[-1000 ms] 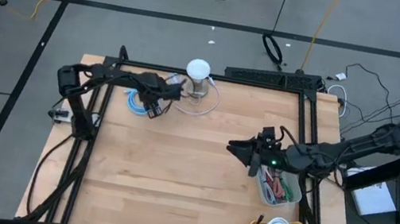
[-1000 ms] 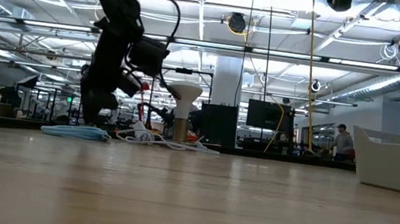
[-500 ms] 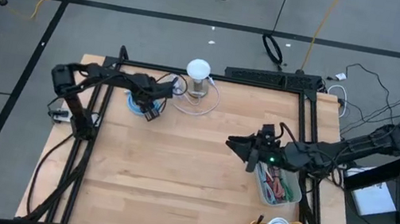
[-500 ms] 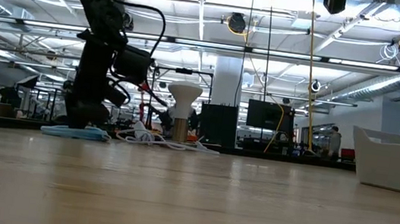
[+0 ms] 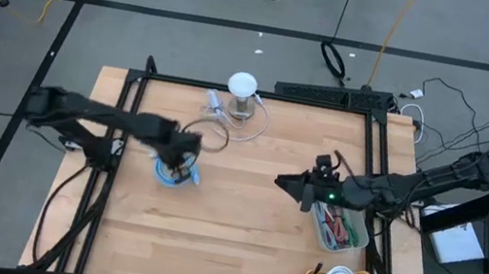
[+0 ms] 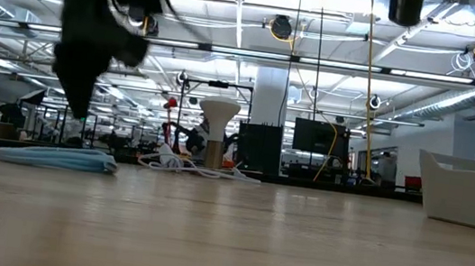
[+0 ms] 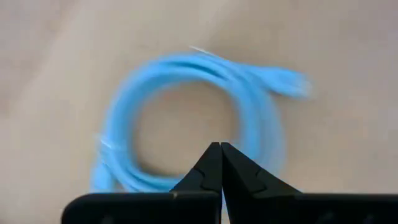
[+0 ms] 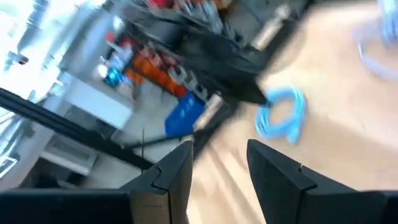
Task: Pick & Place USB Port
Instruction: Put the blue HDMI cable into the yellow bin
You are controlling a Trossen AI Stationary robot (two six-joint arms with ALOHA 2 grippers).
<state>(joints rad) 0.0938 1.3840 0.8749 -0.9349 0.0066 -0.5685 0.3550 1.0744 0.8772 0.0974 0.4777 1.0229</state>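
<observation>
Left wrist view: closed fingers seemingly above blue cable.

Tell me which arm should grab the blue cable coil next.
Left. Its pincer is right over the blue cable coil, fingers shut. The right pincer sits across the table beside the clear bin, open.

Large open industrial lab or workshop hall. Grey concrete floor marked with dark tape lines, loose cables lying on it. Low view: high ceiling with strip lights, exposed trusses and ducting, hanging yellow cable, white pillar, monitors and further workstations far back. Wooden table in a black frame.
</observation>
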